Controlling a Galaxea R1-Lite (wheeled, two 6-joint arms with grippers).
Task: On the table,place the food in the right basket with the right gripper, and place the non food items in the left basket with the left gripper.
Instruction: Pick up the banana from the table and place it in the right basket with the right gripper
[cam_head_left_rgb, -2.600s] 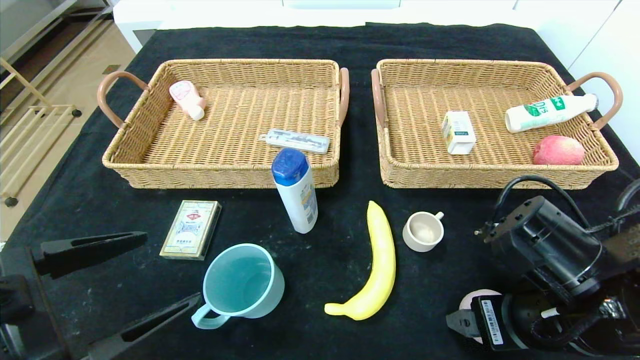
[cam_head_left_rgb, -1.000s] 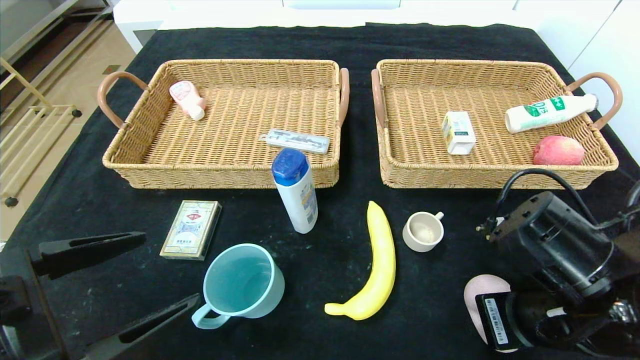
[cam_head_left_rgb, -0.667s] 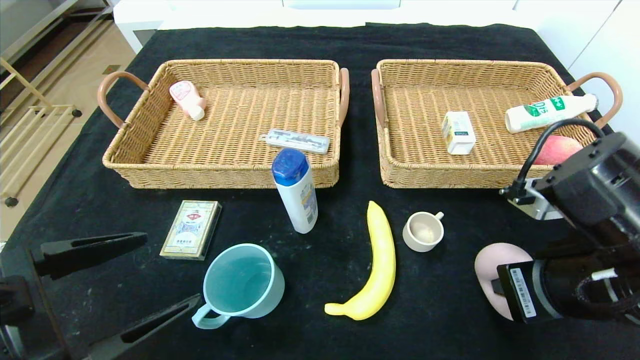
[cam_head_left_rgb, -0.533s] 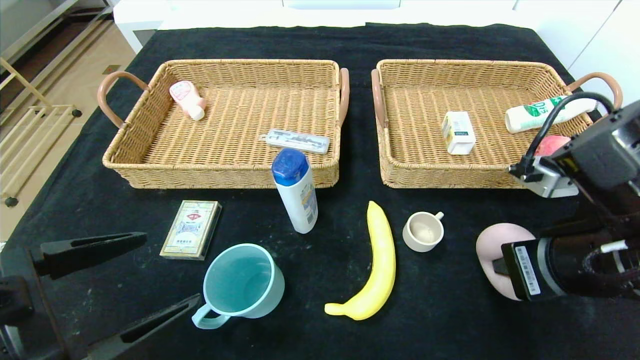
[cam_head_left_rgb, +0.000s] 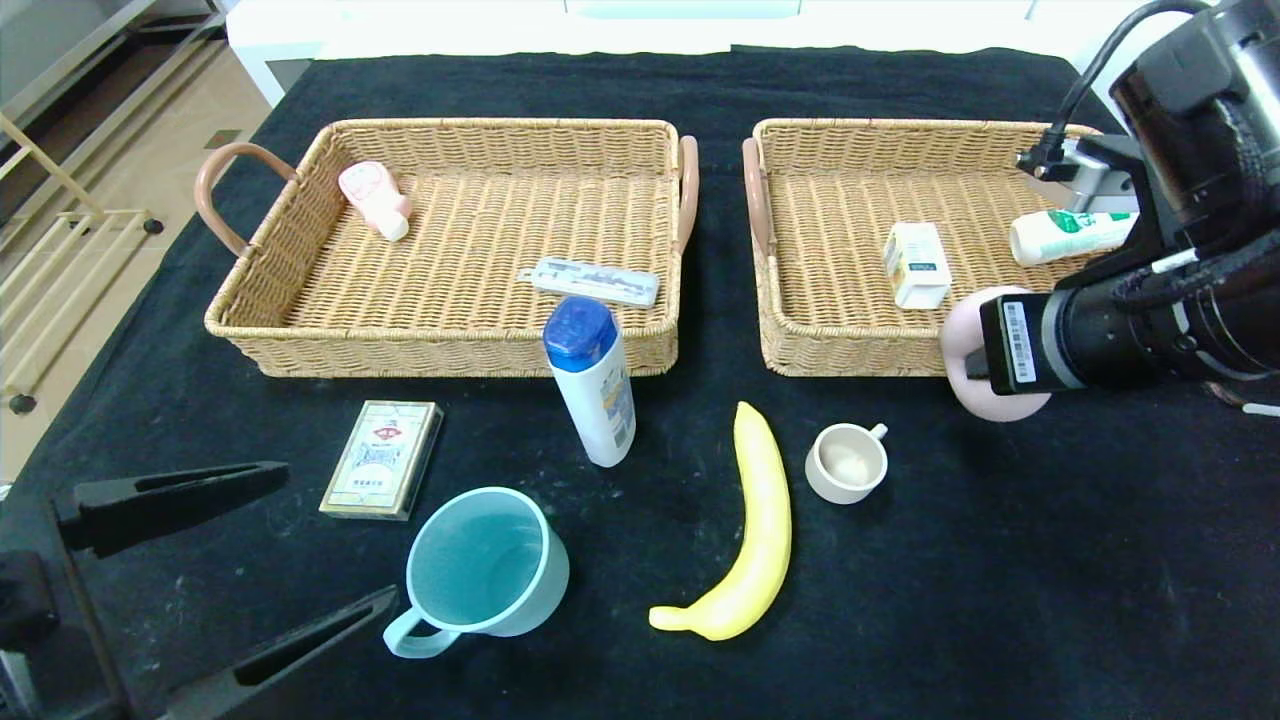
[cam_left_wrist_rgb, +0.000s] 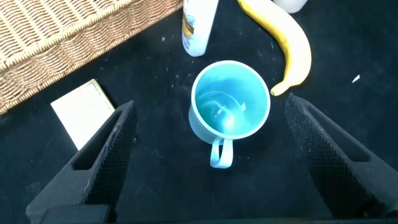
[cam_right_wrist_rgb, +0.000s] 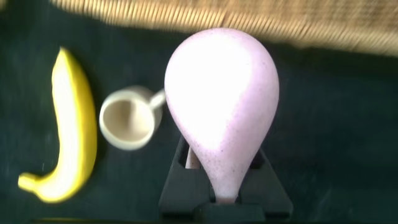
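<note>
My right gripper (cam_head_left_rgb: 978, 370) is shut on the pale pink egg-shaped ball (cam_head_left_rgb: 958, 345) (cam_right_wrist_rgb: 222, 106), held in the air just before the front wall of the right basket (cam_head_left_rgb: 860, 350). A juice carton (cam_head_left_rgb: 916, 264) lies in that basket. On the black table (cam_head_left_rgb: 1000, 600) lie the banana (cam_head_left_rgb: 762, 525), the beige cup (cam_head_left_rgb: 847, 462), the standing white bottle with blue cap (cam_head_left_rgb: 592, 380), the card box (cam_head_left_rgb: 383, 458) and the teal mug (cam_head_left_rgb: 487, 565) (cam_left_wrist_rgb: 230, 106). My left gripper (cam_head_left_rgb: 340, 533) (cam_left_wrist_rgb: 210, 109) hangs open over the mug at the near left. The left basket (cam_head_left_rgb: 440, 350) stands at the back left.
The left basket holds a pink tube (cam_head_left_rgb: 372, 198) and a flat blister strip (cam_head_left_rgb: 595, 281). A white-and-green bottle (cam_head_left_rgb: 1065, 235) lies in the right basket, partly behind my right arm. The two baskets' inner handles (cam_head_left_rgb: 718, 195) nearly meet.
My right arm has lifted the egg-shaped ball from the table's near right and carried it away from me, up to the right basket's front wall. The left arm has not moved.
</note>
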